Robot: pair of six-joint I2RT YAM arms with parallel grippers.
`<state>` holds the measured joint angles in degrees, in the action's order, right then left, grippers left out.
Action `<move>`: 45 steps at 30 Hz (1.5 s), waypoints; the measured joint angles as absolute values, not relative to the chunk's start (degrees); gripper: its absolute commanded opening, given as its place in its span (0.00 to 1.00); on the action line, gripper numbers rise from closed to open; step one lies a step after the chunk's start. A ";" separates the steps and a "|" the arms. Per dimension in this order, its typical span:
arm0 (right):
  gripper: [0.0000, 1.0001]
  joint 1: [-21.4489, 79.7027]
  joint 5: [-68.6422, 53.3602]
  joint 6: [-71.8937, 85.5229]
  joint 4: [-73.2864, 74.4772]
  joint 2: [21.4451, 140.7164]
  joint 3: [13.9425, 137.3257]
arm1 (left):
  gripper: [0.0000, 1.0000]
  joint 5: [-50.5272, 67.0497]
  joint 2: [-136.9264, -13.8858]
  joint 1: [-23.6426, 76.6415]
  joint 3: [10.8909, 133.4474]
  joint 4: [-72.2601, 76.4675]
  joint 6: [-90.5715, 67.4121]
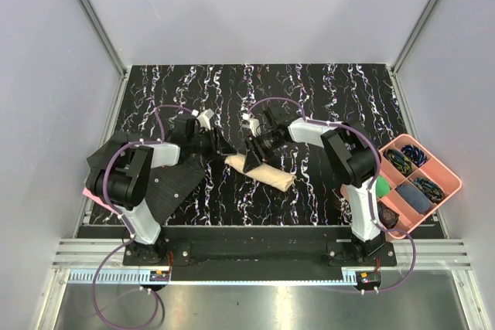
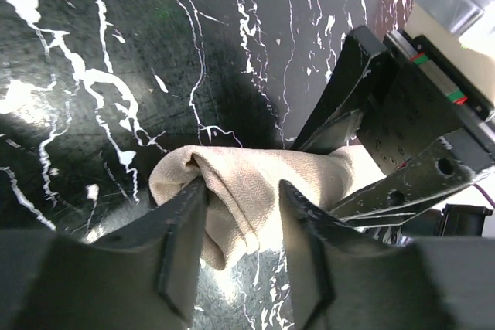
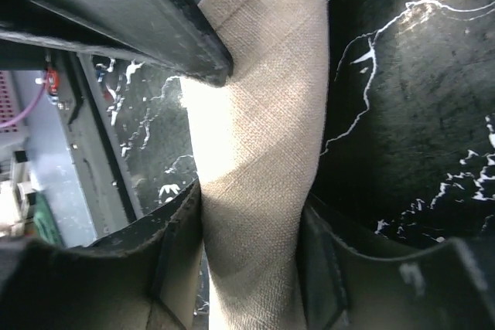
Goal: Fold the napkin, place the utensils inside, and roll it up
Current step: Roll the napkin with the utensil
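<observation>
The beige napkin [image 1: 268,174] lies as a roll on the black marbled tabletop, slanting from centre toward the lower right. My left gripper [image 1: 230,152] is at the roll's left end. In the left wrist view its fingers [image 2: 182,214] stand on either side of the bunched end of the napkin [image 2: 247,179], closing on it. My right gripper [image 1: 254,151] comes in from the right, just beside the left one. In the right wrist view its pads [image 3: 179,229] are opening around the napkin, letting it go. The utensils do not show in any view.
A black dotted mat [image 1: 174,185] lies under the left arm. A pink compartment tray [image 1: 447,178] with small coloured items sits at the right table edge. The two grippers stand close together over the roll. Grey walls enclose the table.
</observation>
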<state>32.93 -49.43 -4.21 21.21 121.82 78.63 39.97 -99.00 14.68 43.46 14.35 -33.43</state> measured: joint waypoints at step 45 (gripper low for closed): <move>0.80 54.19 11.31 -20.29 8.75 105.41 62.76 | 0.04 41.36 -105.51 15.07 51.22 5.52 -34.17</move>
